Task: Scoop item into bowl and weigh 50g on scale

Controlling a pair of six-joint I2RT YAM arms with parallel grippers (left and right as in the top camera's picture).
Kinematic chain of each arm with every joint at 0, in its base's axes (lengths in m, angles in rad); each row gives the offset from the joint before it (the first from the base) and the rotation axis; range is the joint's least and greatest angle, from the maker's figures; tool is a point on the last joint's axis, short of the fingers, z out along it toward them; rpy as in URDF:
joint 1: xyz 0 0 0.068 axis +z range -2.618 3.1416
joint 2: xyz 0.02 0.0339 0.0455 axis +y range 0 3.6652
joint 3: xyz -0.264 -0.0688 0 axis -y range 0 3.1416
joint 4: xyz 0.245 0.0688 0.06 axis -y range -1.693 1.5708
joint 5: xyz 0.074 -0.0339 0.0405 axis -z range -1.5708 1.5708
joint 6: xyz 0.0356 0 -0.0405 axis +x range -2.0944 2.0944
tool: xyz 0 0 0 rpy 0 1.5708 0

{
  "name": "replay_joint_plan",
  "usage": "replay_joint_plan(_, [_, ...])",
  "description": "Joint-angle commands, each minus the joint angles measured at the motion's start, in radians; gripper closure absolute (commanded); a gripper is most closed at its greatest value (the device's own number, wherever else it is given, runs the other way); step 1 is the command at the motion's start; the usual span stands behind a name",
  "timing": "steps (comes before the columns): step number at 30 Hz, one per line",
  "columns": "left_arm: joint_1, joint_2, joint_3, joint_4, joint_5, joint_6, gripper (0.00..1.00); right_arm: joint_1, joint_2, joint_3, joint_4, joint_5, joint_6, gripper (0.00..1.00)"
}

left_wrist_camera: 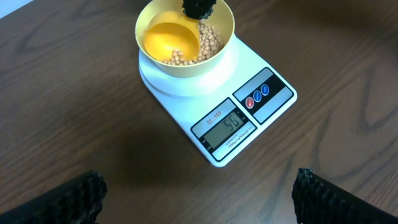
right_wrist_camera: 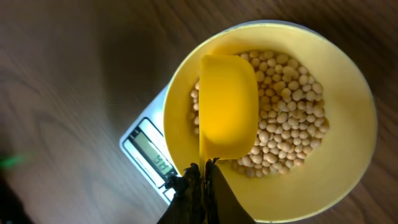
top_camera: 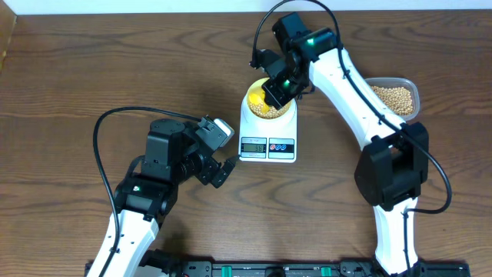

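Observation:
The pale-yellow bowl (top_camera: 267, 105) stands on the white scale (top_camera: 267, 145) at the table's middle. Tan beans (right_wrist_camera: 287, 102) cover part of its floor. My right gripper (right_wrist_camera: 204, 186) is shut on the thin handle of a yellow scoop (right_wrist_camera: 227, 106), whose cup hangs inside the bowl with no beans showing in it. In the left wrist view the bowl (left_wrist_camera: 186, 70), the beans (left_wrist_camera: 209, 42) and the scale's lit display (left_wrist_camera: 227, 127) are plain. My left gripper (left_wrist_camera: 199, 200) hovers over bare table left of the scale, open wide and holding nothing.
A clear plastic tub (top_camera: 395, 97) of more beans sits at the right, behind the right arm. Black cables arc over the table beside both arms. Dark wooden table (top_camera: 92, 69) lies left of the scale.

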Motion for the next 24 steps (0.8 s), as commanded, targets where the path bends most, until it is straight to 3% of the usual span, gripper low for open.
replay_joint_plan(1, [0.004, -0.005, 0.011, 0.0, 0.012, 0.003, 0.02, -0.045, 0.013, 0.009, 0.0, -0.119, -0.011, 0.99])
replay_joint_plan(8, [0.004, -0.005, 0.011, 0.001, 0.012, 0.003, 0.02, -0.107, 0.009, 0.015, -0.001, -0.215, 0.0, 0.99])
replay_joint_plan(24, [0.004, -0.005, 0.011, 0.001, 0.012, 0.003, 0.02, -0.145, -0.084, 0.02, -0.005, -0.217, -0.001, 0.99])
